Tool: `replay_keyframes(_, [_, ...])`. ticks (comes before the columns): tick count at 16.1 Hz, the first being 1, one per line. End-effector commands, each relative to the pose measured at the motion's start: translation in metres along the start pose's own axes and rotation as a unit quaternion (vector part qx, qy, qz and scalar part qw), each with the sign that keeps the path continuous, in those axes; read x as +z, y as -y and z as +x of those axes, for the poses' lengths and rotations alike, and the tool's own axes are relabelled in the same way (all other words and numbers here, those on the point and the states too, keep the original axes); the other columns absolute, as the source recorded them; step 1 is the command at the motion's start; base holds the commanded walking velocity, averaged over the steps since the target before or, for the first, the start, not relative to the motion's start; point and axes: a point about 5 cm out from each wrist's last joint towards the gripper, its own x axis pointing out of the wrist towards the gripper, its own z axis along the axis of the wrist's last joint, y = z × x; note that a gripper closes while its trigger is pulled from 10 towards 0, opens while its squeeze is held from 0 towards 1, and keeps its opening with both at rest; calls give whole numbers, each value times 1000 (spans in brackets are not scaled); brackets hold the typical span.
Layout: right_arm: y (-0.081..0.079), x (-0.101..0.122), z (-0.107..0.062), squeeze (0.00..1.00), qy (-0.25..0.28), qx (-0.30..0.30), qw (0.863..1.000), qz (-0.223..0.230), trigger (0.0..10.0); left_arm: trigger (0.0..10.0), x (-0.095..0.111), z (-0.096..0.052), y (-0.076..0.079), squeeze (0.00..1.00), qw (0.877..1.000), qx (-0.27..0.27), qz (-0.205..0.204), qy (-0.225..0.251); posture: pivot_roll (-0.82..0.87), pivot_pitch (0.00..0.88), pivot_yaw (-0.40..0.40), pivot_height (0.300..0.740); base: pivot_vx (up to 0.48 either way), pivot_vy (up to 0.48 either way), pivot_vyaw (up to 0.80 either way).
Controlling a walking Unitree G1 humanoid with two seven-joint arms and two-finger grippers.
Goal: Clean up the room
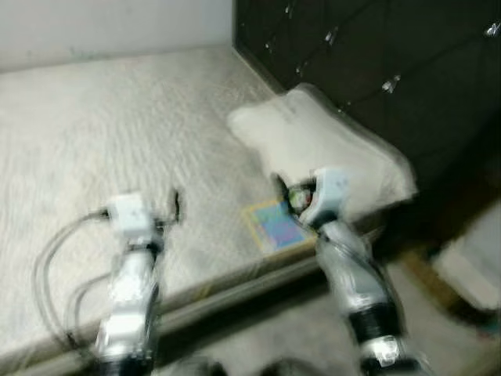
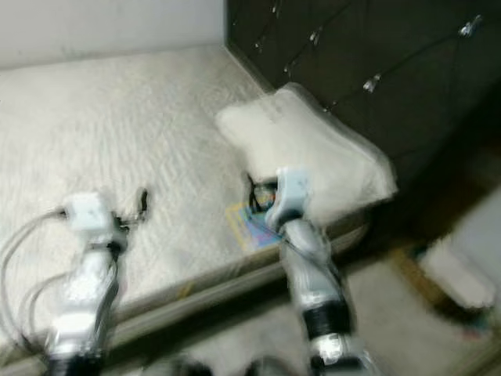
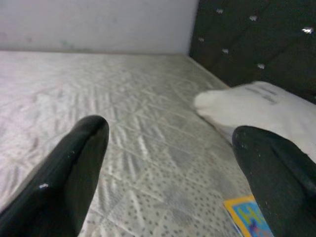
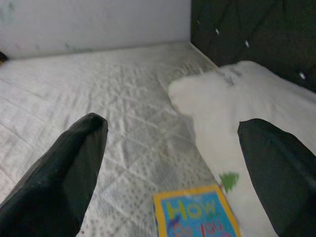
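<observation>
- Near the front edge of the bare quilted mattress lies a picture book with a blue cover and yellow border, flat, its right side just beside the white pillow; in the right wrist view the book shows yellow and red lettering, and a small green tree mark sits on the pillow next to it
- Above the book hovers the right gripper, its two black fingers spread wide apart and grasping nothing; the head views are blurred, with the silver right arm reaching over the mattress edge toward the pillow's near corner
- Further left the left gripper hangs over the open mattress, fingers likewise released and wide, nothing between them; a corner of the book shows beside one finger
- The pillow rests tilted against the dark tufted headboard at the mattress's right end; a pale wall runs behind the bed
- Right of the bed, on the floor, sits a blurred pale object too unclear to name
</observation>
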Motion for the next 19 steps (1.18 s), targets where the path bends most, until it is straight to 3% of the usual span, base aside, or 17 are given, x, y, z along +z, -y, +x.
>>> replay_keyframes(1, [-1,5,2,0,10,2,1000,2,10000,10000,2,1,-3,0,1000,1,3,2,-39,46,-29,740,0,480,0])
replay_keyframes(14, [-6,7,3,0,18,15,1000,-15,10000,10000,4,2,-3,0,1000,3,6,8,-38,47,-28,740,0,474,0])
replay_keyframes(19, [-6,7,3,0,18,15,1000,-12,10000,10000,5,2,-2,0,1000,2,14,13,-36,49,-28,740,0,0,0])
